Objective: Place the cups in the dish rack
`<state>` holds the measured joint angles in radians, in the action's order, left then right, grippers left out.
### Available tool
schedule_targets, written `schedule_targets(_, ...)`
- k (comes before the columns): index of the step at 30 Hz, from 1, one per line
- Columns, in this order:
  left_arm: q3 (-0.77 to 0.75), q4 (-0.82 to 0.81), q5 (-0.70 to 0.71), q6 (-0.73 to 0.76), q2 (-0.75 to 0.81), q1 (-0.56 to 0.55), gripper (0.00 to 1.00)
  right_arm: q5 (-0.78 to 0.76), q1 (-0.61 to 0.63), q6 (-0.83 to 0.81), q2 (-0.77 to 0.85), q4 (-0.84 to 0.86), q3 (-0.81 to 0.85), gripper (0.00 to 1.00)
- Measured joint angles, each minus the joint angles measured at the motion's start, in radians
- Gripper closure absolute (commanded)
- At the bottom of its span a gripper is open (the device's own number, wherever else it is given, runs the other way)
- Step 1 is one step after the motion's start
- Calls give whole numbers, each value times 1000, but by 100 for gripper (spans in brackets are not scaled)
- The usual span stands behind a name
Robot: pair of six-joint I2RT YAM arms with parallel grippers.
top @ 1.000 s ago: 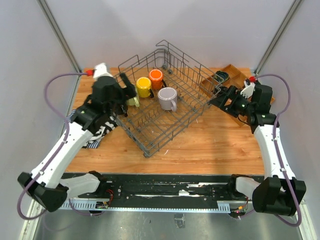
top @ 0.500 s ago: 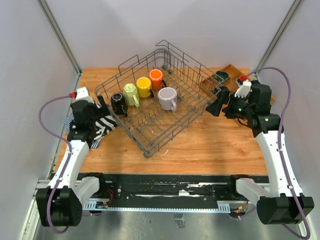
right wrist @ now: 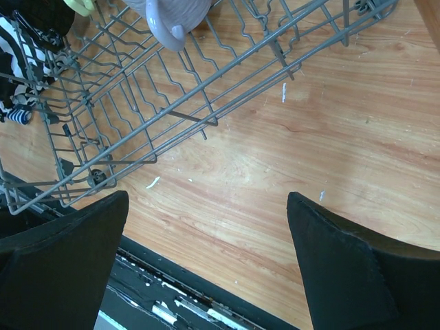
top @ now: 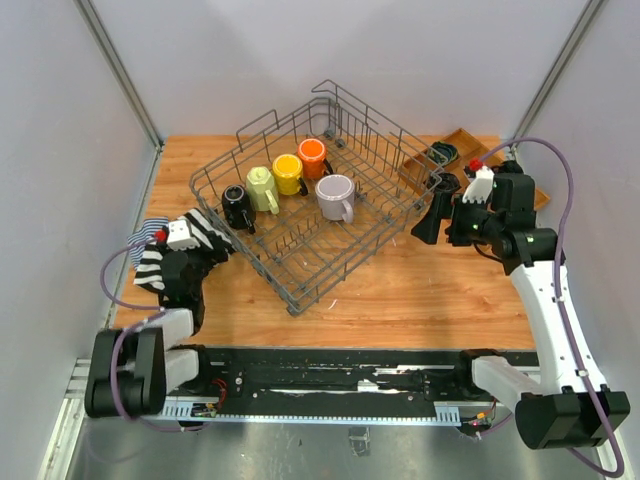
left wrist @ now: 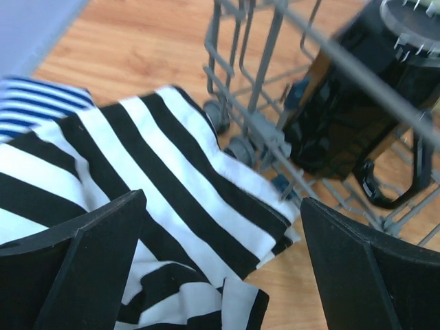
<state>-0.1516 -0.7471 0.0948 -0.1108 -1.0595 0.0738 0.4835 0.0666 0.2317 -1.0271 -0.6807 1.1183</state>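
The grey wire dish rack stands mid-table, turned corner-on. Inside it a black cup, a pale green cup, a yellow cup and an orange cup form a row, with a lavender-grey cup beside them. My left gripper is open and empty, low over a striped cloth left of the rack. In the left wrist view the left gripper faces the rack and the black cup. My right gripper is open and empty off the rack's right corner. In the right wrist view the right gripper hovers over bare wood beside the rack and the lavender-grey cup.
A black-and-white striped cloth lies against the rack's left side, on top of a blue-striped cloth. A brown wooden tray with black coils sits at the back right, close behind the right gripper. A black rail runs along the near edge.
My left arm has pulled back from the rack's left side and folded down to the near left, uncovering the black cup. The right gripper has opened wider and tilted downward.
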Motion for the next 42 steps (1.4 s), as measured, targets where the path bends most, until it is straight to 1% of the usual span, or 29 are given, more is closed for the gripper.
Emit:
schedule_targets(2,36,-160,-29,-2,-107,4,0,-5,0,-8,-6,-8,0,2)
schedule_targets(4,65,-254,-73,0,-201,3,0,-7,0,-13,-13,-10,0,2)
schedule_targets(7,106,-388,-130,10,-245,3,0,-15,0,-28,-22,-14,-4,2)
schedule_targets(9,134,-509,-160,16,-270,3,0,-17,0,-36,-26,-13,-11,2)
schedule_targets(12,142,-671,-189,20,-357,3,0,-18,0,-47,-37,-13,-14,2)
schedule_targets(16,109,-623,-182,20,-358,3,0,-16,0,-53,-60,-4,-15,2)
schedule_targets(21,90,-626,-174,20,-359,2,0,-50,0,-61,-95,8,-13,1)
schedule_targets(28,90,-626,-174,20,-359,2,0,-318,-1,-103,-97,38,-9,2)
schedule_targets(32,90,-625,-174,21,-359,2,0,-412,-2,-144,-87,64,-40,2)
schedule_targets(36,90,-625,-174,20,-359,2,0,-469,-3,-178,-76,88,-117,2)
schedule_targets(38,90,-625,-174,21,-359,2,0,-481,-3,-185,-60,138,-195,2)
schedule_targets(41,90,-625,-174,21,-359,2,0,-496,-3,-212,3,281,-386,2)
schedule_targets(42,90,-625,-174,21,-359,2,0,-503,-3,-239,41,362,-480,2)
